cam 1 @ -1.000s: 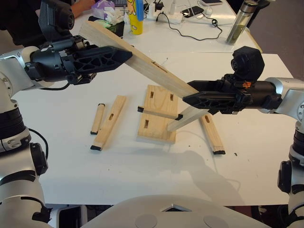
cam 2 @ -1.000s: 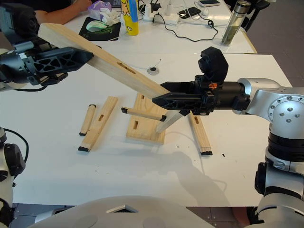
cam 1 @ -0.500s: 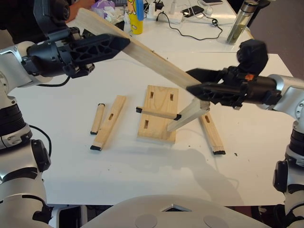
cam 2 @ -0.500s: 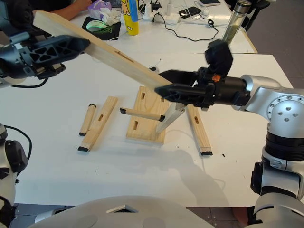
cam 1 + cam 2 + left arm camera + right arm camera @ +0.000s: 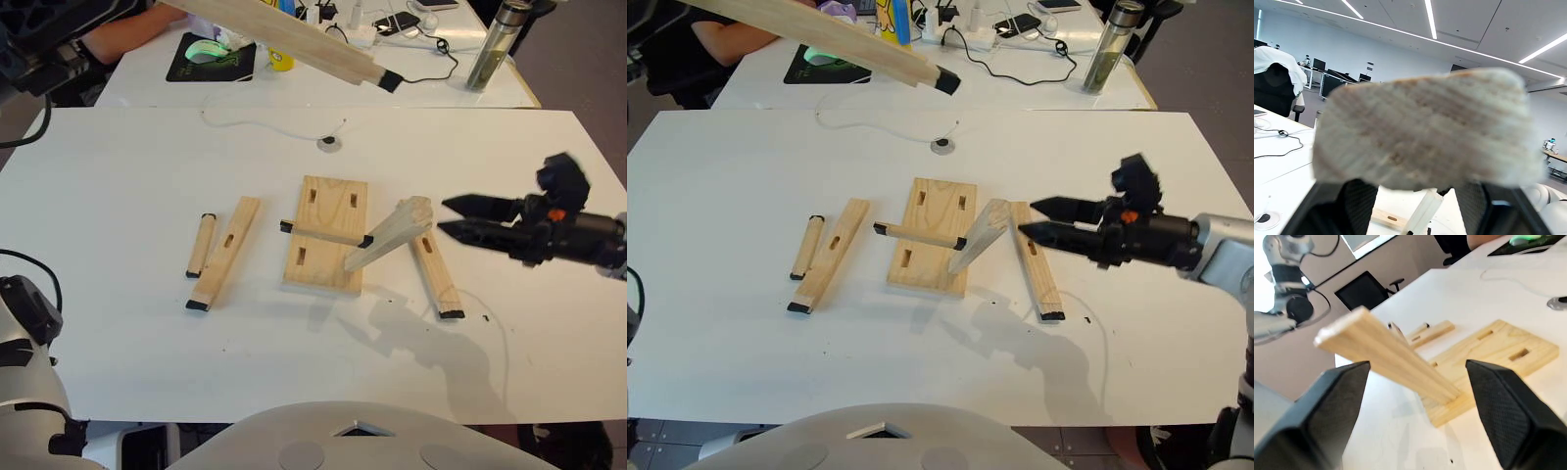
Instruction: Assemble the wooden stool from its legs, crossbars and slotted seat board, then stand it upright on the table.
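Note:
High over the table's back, a long wooden leg (image 5: 294,39) with a black tip is held by my left gripper (image 5: 1415,196), which is shut on its end (image 5: 1425,137). The slotted seat board (image 5: 328,262) lies flat mid-table with a black-tipped crossbar (image 5: 325,234) raised above it. A second leg (image 5: 392,235) leans up from the board's right edge. My right gripper (image 5: 449,217) hovers open just right of that leaning leg (image 5: 1391,362), touching nothing. Another leg (image 5: 438,279) lies flat to the right of the board.
A slotted leg (image 5: 227,250) and a short crossbar (image 5: 202,245) lie left of the board. A small round puck (image 5: 330,144) on a thin cable sits behind it. A bottle (image 5: 495,44), cables and a mouse pad (image 5: 201,59) crowd the back table.
My left arm has swung the long leg up and back to the left, off the leaning leg. My right gripper has pulled back to the right and now stands open.

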`<act>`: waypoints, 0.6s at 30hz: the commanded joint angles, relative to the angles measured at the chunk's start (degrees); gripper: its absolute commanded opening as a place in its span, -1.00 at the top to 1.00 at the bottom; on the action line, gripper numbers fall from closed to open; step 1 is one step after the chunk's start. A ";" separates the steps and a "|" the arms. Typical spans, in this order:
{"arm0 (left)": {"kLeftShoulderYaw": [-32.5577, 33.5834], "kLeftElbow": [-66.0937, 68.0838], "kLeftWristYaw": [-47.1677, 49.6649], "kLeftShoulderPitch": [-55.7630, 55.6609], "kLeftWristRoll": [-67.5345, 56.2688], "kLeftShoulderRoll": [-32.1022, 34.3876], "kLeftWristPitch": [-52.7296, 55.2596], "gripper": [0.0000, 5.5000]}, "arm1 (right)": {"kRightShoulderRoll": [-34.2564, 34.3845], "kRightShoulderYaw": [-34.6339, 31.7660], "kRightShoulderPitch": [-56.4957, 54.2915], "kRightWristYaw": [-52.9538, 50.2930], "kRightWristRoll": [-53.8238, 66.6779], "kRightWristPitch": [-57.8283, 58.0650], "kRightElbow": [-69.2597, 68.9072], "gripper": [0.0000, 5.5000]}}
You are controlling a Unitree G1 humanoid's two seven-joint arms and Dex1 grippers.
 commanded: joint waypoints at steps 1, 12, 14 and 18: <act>-0.26 0.01 -0.31 2.07 5.10 1.41 -2.83 0.25 | -1.24 7.45 7.08 -1.43 -9.72 -4.56 -7.15 -0.32; -1.84 -1.63 -2.27 5.30 10.25 -0.33 -4.93 0.25 | 14.90 25.94 18.76 -6.36 -25.41 -21.89 -7.40 0.14; -2.23 -1.55 -2.53 5.37 10.73 -0.75 -5.13 0.25 | 17.60 28.34 19.11 -6.43 -26.06 -23.74 -6.99 0.22; -4.06 0.11 -3.82 3.94 12.89 -1.42 -6.15 0.25 | 22.36 34.71 16.31 -10.66 -32.97 -26.25 -2.78 0.45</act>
